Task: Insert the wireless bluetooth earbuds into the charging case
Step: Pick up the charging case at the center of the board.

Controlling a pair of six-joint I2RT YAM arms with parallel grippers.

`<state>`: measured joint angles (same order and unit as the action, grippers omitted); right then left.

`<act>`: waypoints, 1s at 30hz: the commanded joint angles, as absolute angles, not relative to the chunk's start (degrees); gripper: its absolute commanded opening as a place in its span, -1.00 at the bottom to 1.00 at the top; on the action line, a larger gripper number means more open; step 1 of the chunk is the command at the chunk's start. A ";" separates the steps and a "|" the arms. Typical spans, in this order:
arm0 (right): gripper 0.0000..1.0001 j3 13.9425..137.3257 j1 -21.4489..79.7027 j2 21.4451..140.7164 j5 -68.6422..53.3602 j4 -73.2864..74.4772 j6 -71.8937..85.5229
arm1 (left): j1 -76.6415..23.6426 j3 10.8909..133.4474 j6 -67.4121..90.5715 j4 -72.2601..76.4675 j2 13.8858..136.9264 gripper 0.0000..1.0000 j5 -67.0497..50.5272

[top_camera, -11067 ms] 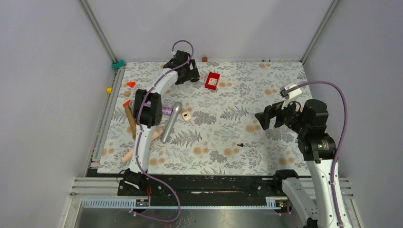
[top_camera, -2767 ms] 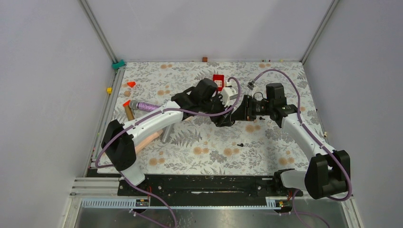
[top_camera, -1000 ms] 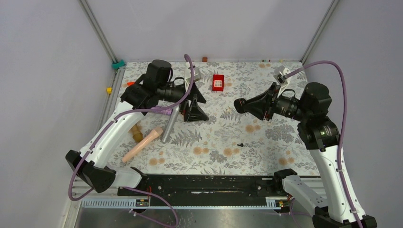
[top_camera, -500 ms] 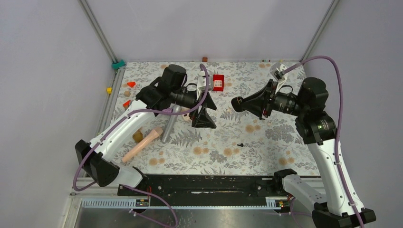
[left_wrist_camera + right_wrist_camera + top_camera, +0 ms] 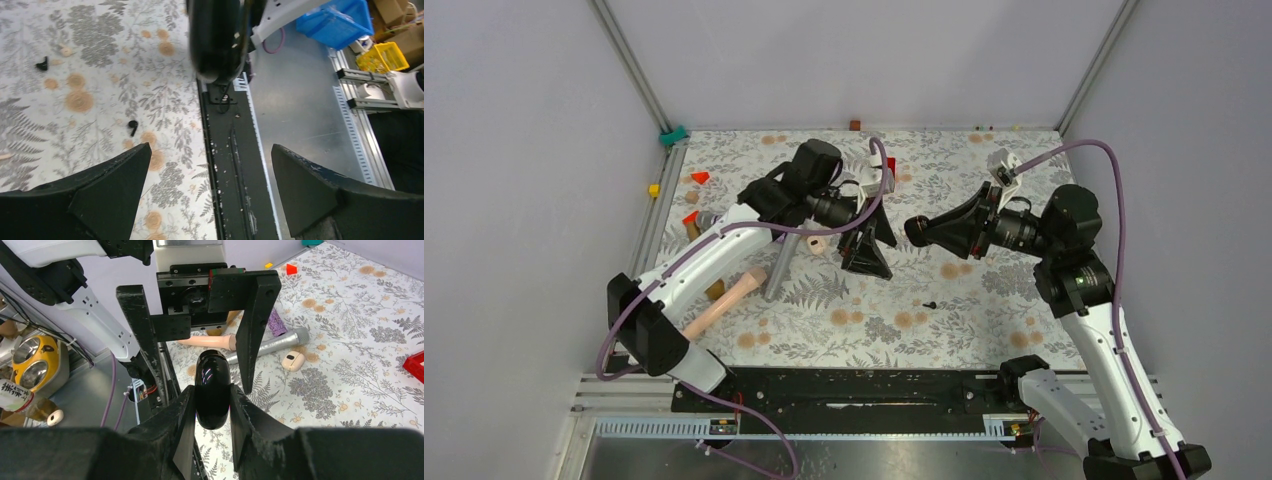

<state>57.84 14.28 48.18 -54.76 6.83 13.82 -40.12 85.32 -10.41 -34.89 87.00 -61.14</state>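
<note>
A floral worktop point(image 5: 984, 320) carries a silver microphone point(image 5: 776, 272) lying beside a peach cylinder point(image 5: 724, 305). A small beige oval point(image 5: 816, 243) sits near the microphone's head. Toward the left edge is a red cone point(image 5: 699, 177). Just off that edge are a yellow cube point(image 5: 654, 190) and a teal clip point(image 5: 672, 134). A red box point(image 5: 415, 365) lies toward the back, partly hidden. A brown block point(image 5: 855, 125) sits at the back edge. Beyond the worktop stand a blue bin point(image 5: 332, 22) and a yellow basket point(image 5: 382, 55).

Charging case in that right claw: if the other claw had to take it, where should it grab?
Probably the rounded free end of the charging case poking out past the right gripper, approached head-on by the open left gripper. The lower part is pinched between fingers, so only that glossy end is exposed.
</note>
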 commanded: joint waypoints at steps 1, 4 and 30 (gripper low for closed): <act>-0.52 56.33 14.88 46.16 -57.33 0.72 15.63 | -42.38 86.30 -5.42 -29.43 84.59 0.80 -65.27; -0.52 55.67 14.90 46.30 -57.61 1.72 15.70 | -42.42 85.06 -0.87 -25.35 83.62 0.73 -65.23; -0.48 51.76 16.78 46.39 -57.92 0.53 15.38 | -43.56 82.93 7.20 -18.61 84.73 0.53 -64.46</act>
<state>51.86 16.25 46.87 -56.60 3.90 14.02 -42.85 82.87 6.39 -22.04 84.82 -63.64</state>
